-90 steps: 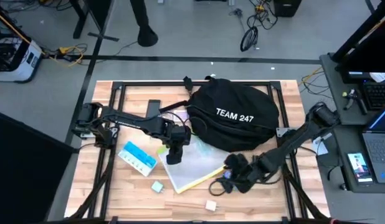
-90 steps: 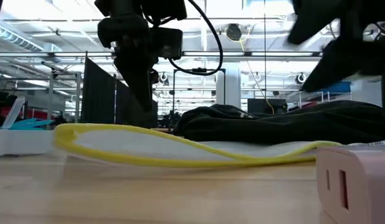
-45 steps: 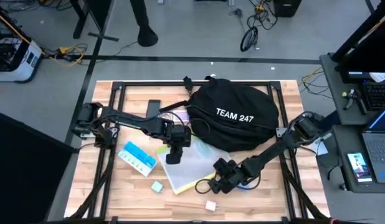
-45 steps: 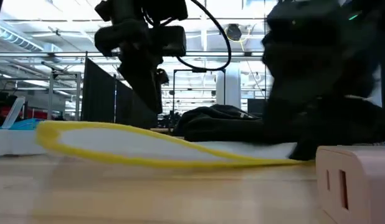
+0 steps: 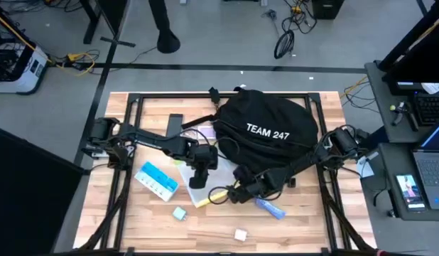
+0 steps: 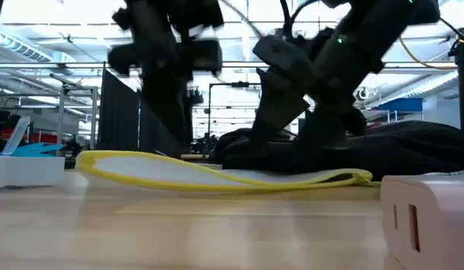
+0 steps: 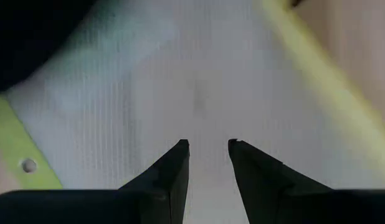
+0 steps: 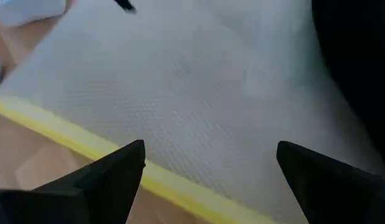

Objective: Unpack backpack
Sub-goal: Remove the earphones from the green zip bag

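The left gripper has its two dark fingers set a narrow gap apart, hovering directly over the white mesh pouch; nothing lies between them. In the high view this gripper sits left of centre on the table, at the pouch's left part, with its arm reaching in from the frame's left side.

The right gripper has its fingers spread wide, with the mesh surface and its yellow border showing between them; it holds nothing. In the high view the right gripper is at the centre of the table, just below the backpack's lower edge and over the pouch, its arm crossing in from the right.

The pouch lies flat on the wood, its yellow edge visible at the lower left of the right gripper. In the low view it appears as a thin white sheet with a yellow rim, both arms dark above it.

The backpack rests in the upper centre of the table, white "TEAM 247" lettering facing up, touching the pouch's upper side.

A blue-and-white box lies left of the pouch. A blue tube lies lower right of the right gripper. A small pale green block and a white adapter sit near the lower edge.
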You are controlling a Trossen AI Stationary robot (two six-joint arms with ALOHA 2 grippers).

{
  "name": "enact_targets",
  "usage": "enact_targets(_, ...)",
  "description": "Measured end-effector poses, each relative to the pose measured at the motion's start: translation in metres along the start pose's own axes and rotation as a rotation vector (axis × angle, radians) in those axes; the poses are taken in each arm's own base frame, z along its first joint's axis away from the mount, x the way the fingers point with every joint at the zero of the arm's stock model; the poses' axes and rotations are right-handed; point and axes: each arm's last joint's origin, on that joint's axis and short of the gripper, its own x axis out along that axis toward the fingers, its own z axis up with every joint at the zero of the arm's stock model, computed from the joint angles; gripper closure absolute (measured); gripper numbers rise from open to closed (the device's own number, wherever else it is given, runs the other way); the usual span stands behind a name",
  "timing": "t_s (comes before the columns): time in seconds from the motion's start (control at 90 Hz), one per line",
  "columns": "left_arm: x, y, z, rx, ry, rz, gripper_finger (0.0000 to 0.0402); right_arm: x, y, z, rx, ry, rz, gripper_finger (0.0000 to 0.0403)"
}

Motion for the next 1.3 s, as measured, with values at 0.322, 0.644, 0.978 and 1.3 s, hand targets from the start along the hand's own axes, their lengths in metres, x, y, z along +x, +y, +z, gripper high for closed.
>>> enact_targets(0.322,-0.018,-0.057,0.015,0.127,-0.030,-0.074,0.0295,-0.021,-0.009,0.007,-0.327,0.175,-0.231,0.0051)
enact_targets(0.644,0.024,-0.087,0.016,0.024,-0.008,-0.151,0.0258,-0.031,-0.014,-0.007,-0.516,0.285,-0.281,0.0051)
enact_targets(0.978,0.035,-0.095,0.011,-0.036,-0.004,0.014,0.0209,-0.048,-0.007,-0.032,-0.565,0.290,-0.291,0.0051)
enact_targets(1.3,0.049,-0.099,0.010,-0.050,0.021,0.012,0.0208,-0.059,-0.003,-0.046,-0.517,0.277,-0.297,0.0051)
